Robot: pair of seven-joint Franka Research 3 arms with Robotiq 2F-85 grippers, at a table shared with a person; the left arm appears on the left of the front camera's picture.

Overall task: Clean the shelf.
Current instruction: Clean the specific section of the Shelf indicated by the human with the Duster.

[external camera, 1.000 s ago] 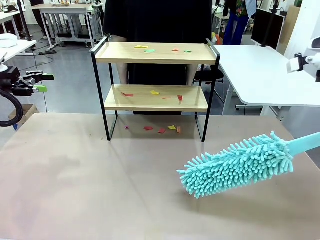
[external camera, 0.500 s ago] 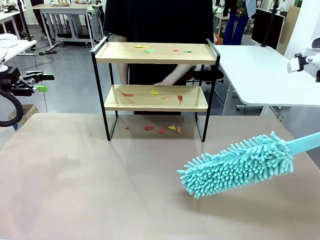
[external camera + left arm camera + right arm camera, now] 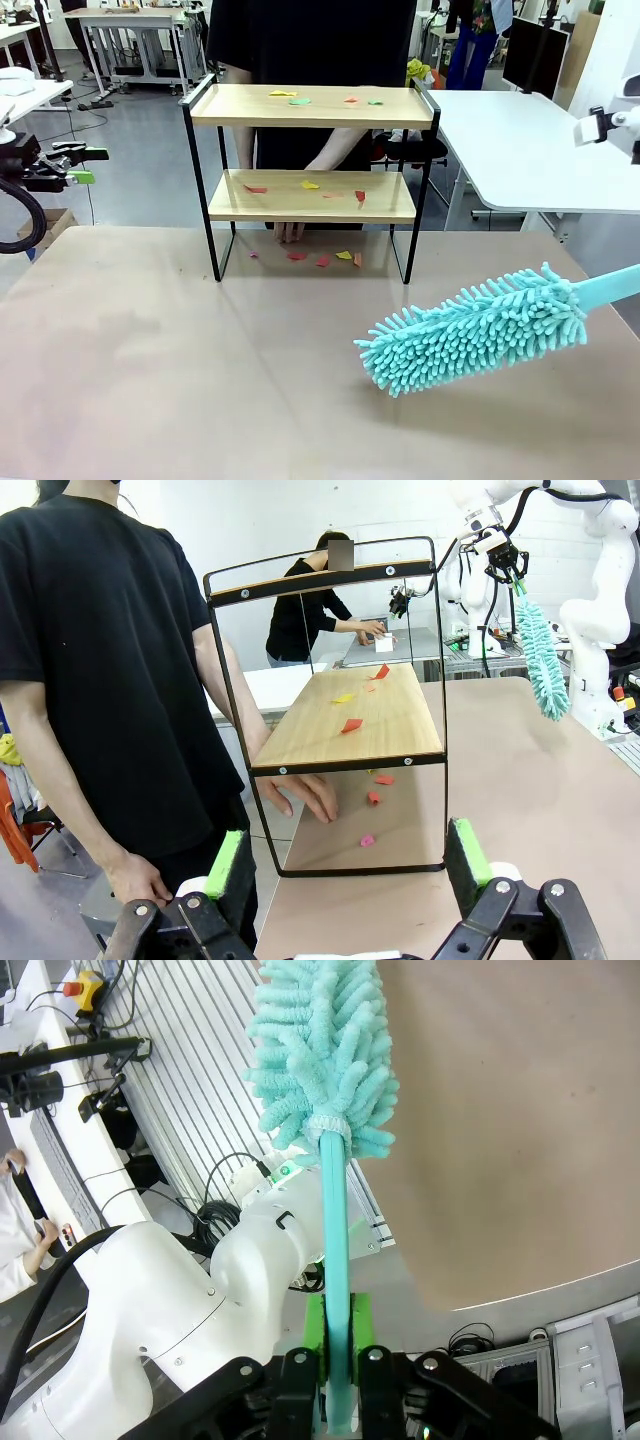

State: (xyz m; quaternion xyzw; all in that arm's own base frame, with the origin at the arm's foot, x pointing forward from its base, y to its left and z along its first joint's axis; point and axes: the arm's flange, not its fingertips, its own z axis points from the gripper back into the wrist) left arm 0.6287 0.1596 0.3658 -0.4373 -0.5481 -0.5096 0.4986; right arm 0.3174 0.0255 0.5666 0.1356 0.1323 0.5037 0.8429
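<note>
- now the right gripper (image 3: pixel 336 1338) clamps the handle of a fluffy turquoise duster (image 3: pixel 475 330), head near the tan table's (image 3: pixel 150 360) right edge.
- left gripper (image 3: pixel 347 855) gapes, empty.
- two-tier wooden, black-framed shelf (image 3: pixel 310 197) at the far edge, a person's hand (image 3: pixel 290 231) beneath.

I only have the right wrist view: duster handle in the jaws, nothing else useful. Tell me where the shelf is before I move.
Observer: The shelf stands at the far middle of the table, ahead and to the left of the duster head.
Operator: Report what needs sweeping.
Observer: Coloured paper scraps lie on both boards and on the table underneath.
Operator: Check for anything in the way.
Observer: The person's hand reaches in from the far side under the lower board, down by the scraps on the table.
</note>
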